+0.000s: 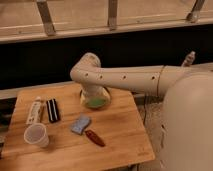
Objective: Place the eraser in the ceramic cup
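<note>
The black eraser (52,110) with pale stripes lies flat at the back left of the wooden table (120,130). The white ceramic cup (36,135) stands upright at the front left, below the eraser and apart from it. My arm reaches in from the right, bends at an elbow and comes down at the back middle of the table. My gripper (94,97) is at its end, right over the green bowl (96,103) and to the right of the eraser. Nothing shows in its grasp.
A white flat tube-like item (34,110) lies just left of the eraser. A blue-grey pad (80,124) and a dark red object (94,138) lie in the table's middle. My base fills the right side. A dark wall and railing run behind.
</note>
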